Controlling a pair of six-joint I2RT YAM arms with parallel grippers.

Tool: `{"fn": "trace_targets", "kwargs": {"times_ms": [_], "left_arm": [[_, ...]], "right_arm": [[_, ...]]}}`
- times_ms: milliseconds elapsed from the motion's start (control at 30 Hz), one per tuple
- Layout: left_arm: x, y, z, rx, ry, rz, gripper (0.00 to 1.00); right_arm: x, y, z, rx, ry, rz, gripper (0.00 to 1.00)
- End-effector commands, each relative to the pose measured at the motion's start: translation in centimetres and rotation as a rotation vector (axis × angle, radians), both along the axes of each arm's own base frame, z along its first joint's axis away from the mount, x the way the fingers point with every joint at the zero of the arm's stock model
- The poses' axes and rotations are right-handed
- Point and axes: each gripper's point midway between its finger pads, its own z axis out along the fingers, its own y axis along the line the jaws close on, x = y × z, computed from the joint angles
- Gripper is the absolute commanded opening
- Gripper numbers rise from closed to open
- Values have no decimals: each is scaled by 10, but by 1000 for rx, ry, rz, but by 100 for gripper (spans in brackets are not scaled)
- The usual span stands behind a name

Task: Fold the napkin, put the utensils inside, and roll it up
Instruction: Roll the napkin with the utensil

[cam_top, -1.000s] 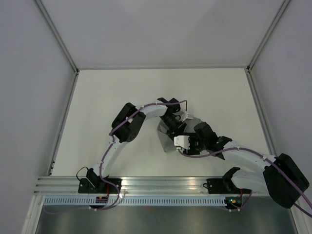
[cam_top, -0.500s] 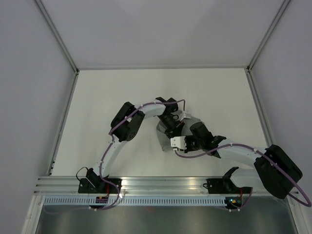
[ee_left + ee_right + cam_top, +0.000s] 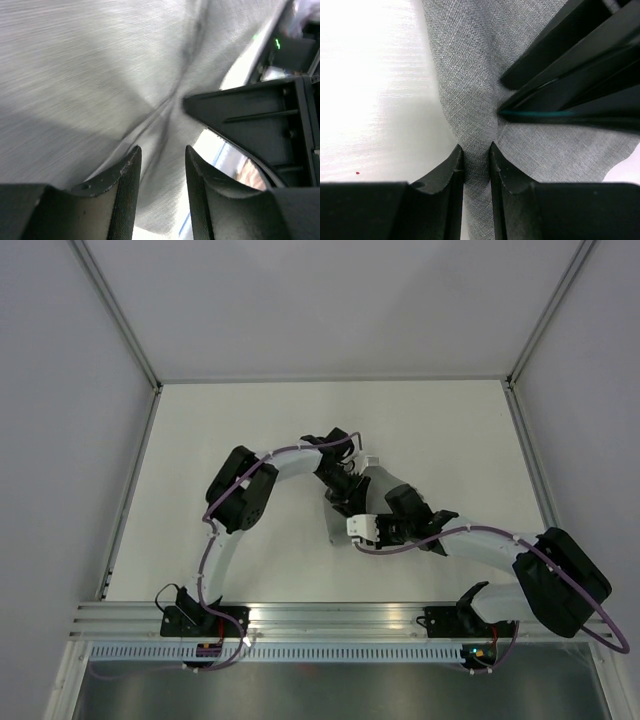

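- Since a second ago the right arm (image 3: 480,545) has stayed about in place, its right fingers (image 3: 456,170) narrowing to a pinch on the napkin (image 3: 470,75), while the left fingers (image 3: 131,170) have parted
- Left fingers stand open, a raised crease of cloth running into their gap, unheld
- Napkin lies bunched ahead and right of the right fingers, with bare worktop (image 3: 370,75) to their left
- Folding probably falls to the right arm, the only one holding; no utensils show
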Motion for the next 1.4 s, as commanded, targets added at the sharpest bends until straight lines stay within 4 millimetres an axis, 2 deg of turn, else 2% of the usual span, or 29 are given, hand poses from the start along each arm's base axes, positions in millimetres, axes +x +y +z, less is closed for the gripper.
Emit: {"fn": "trace_targets", "kwargs": {"times_ms": [0, 67, 100, 133, 167, 200, 233, 267, 300, 333, 367, 400, 433, 500, 533, 567, 600, 667, 700, 733, 767, 800, 867, 900, 967, 1133, 1233, 1300, 1367], "left_arm": [[67, 5, 35, -5, -202, 264, 46], [96, 17, 56, -19, -232, 424, 46], [106, 21, 59, -67, -268, 481, 46], [125, 36, 90, -96, -302, 615, 46], [131, 45, 91, -131, -342, 677, 46], [137, 54, 104, -145, -374, 743, 46], [151, 70, 131, -158, -494, 839, 47], [148, 81, 128, -139, -541, 875, 47], [154, 87, 139, -161, -619, 912, 47], [154, 108, 144, -138, -692, 1001, 47], [154, 117, 147, -142, -730, 1051, 47], [159, 121, 165, -215, -796, 1102, 48], [154, 139, 149, -169, -818, 1170, 48], [147, 145, 180, -268, -933, 1225, 50], [144, 157, 171, -216, -988, 1272, 51], [139, 157, 185, -240, -1056, 1277, 51], [128, 145, 189, -225, -1157, 1202, 52], [120, 137, 205, -216, -1315, 1168, 52], [106, 118, 208, -193, -1443, 1046, 53], [104, 116, 219, -201, -1517, 1056, 54], [100, 111, 220, -191, -1571, 1017, 54], [93, 100, 217, -175, -1638, 942, 57], [86, 95, 221, -189, -1695, 929, 61], [80, 89, 216, -187, -1724, 879, 62], [72, 76, 205, -180, -1755, 788, 64], [42, 42, 182, -125, -1914, 512, 65], [23, 21, 163, -99, -1978, 343, 65], [10, 7, 139, -79, -1988, 200, 66], [2, -5, 126, -89, -1975, 111, 66]], "right_arm": [[-18, -9, -13, -40, 135, -12, 0], [-22, -9, -14, -31, 175, -2, 0], [-19, -6, -10, -18, 185, 1, 0], [-20, -13, -13, -27, 223, -12, 0], [-22, -11, -11, -5, 257, -1, 0], [-22, -12, -10, -8, 296, -1, 1], [-17, -17, -9, 1, 316, -18, 0], [-19, -15, -7, 25, 352, -5, 0], [-17, -16, -6, 24, 393, -13, 0], [-13, -19, -5, 34, 412, -19, 0], [-14, -17, -3, 53, 441, -10, 0], [-11, -21, -4, 56, 486, -24, 1], [-10, -22, -4, 62, 507, -26, 0], [-11, -22, -5, 70, 563, -11, 1], [-8, -26, -6, 77, 578, -24, 0], [-3, -25, -7, 81, 591, -13, 1], [-6, -28, -6, 92, 631, -21, 1], [-4, -30, -7, 103, 671, -20, 1], [-2, -32, -8, 112, 710, -26, 1], [-1, -33, -8, 114, 730, -25, 0], [5, -32, -5, 124, 736, -21, 0], [2, -36, -9, 125, 787, -30, 0], [8, -34, -9, 144, 828, -26, 0], [5, -36, -7, 145, 865, -32, 0], [13, -36, -5, 164, 871, -29, 1], [18, -41, -13, 156, 923, -59, 1], [21, -41, -16, 144, 935, -78, 0], [23, -43, -17, 135, 941, -91, 0], [25, -43, -17, 132, 942, -99, 0]]}}
